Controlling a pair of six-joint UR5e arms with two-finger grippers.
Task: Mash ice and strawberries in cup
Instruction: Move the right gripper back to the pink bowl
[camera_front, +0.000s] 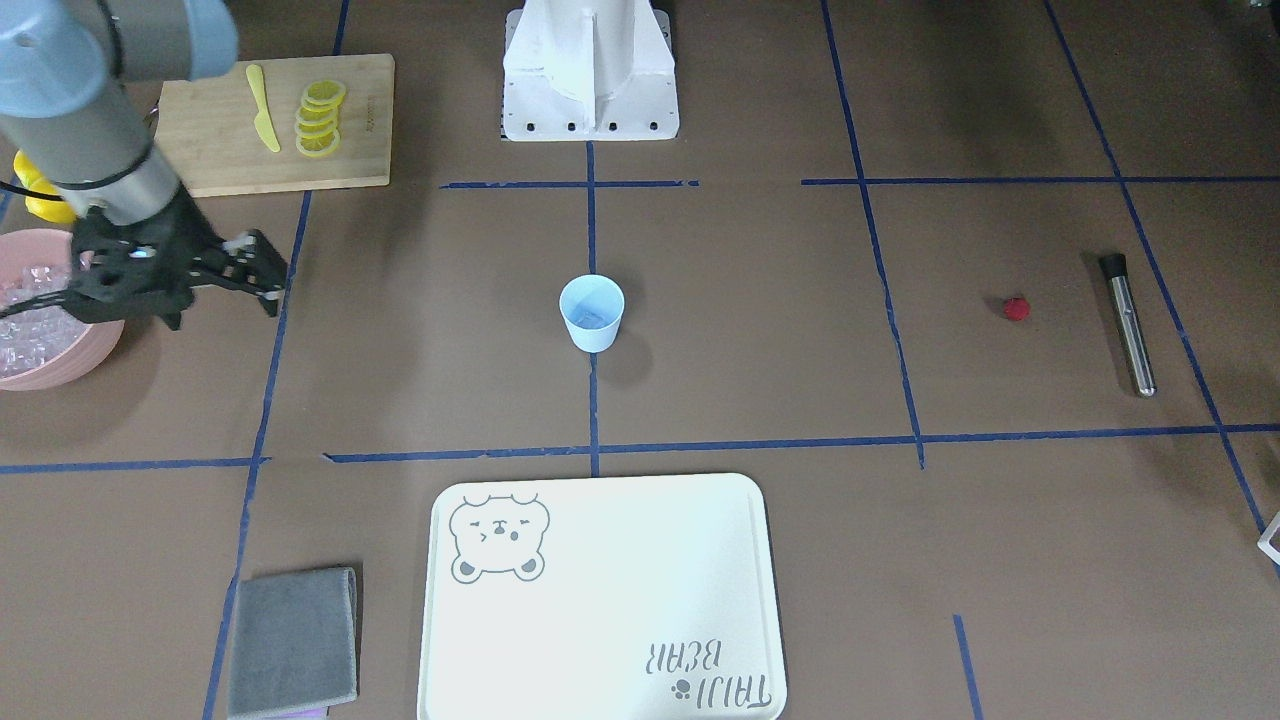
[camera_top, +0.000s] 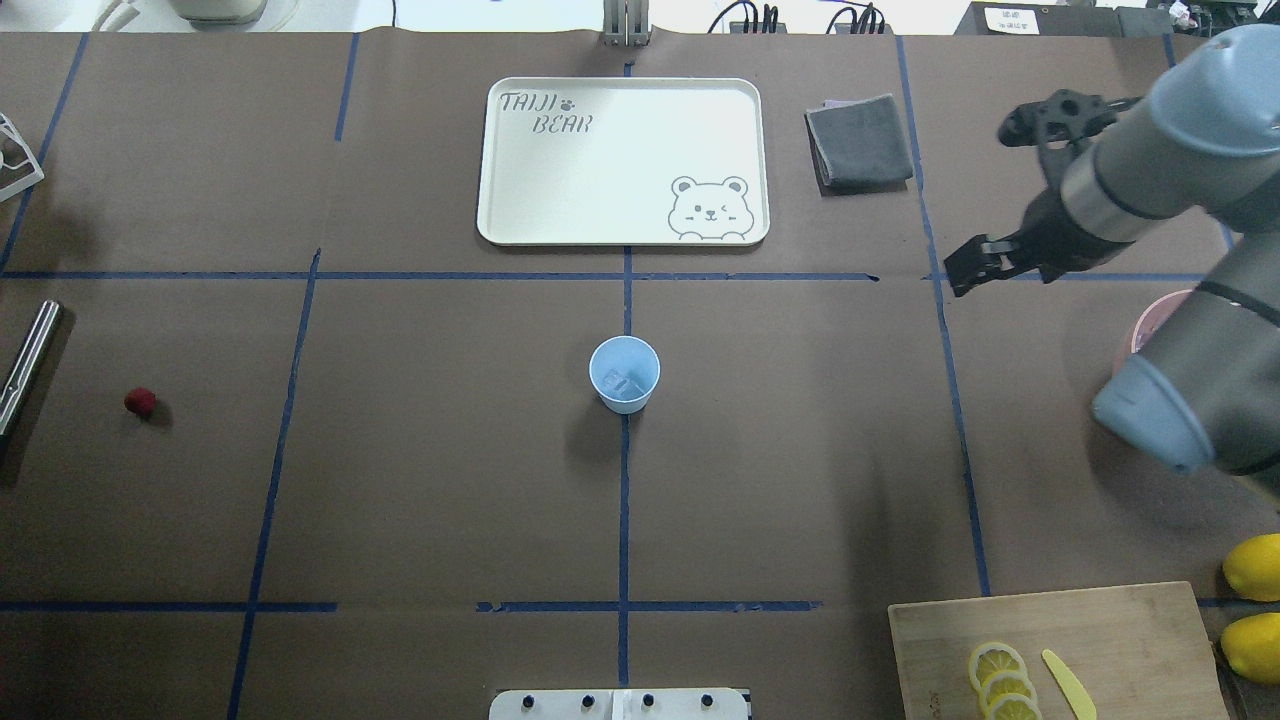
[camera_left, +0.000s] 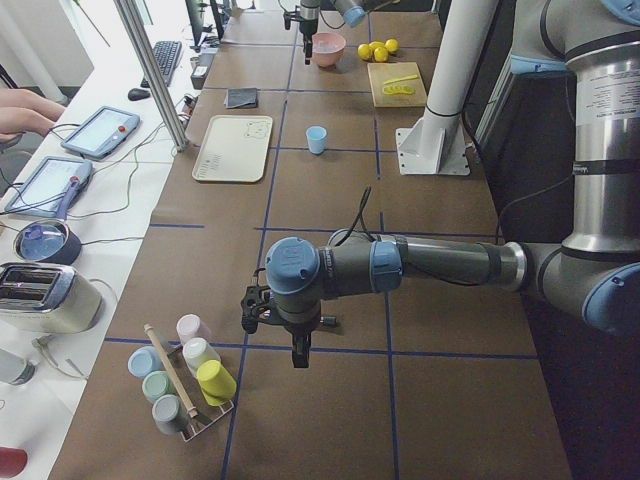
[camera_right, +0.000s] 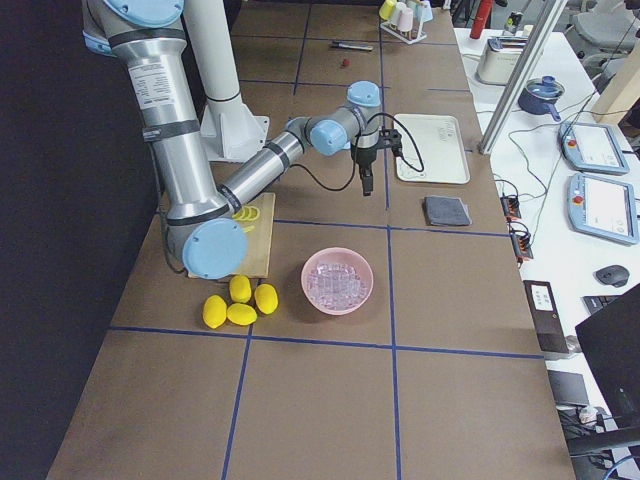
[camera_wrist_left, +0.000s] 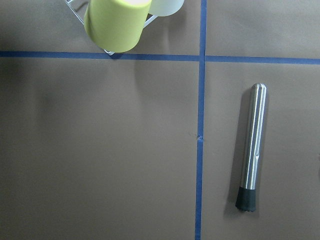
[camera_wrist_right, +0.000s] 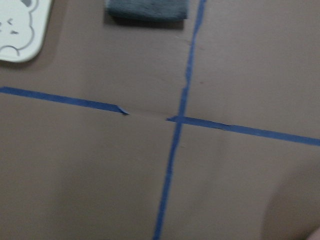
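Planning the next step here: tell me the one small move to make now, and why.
Probably move the right claw over to the ice bowl to pick up more ice. The cup seems to hold only a little ice, while the strawberry lies on the table on the left arm's side, beside the muddler.

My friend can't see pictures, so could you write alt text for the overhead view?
A light blue cup holding ice stands mid-table on brown paper crossed by blue tape. A red strawberry lies far left, a cream tray sits beyond the cup, and the robot's right gripper hovers at upper right.
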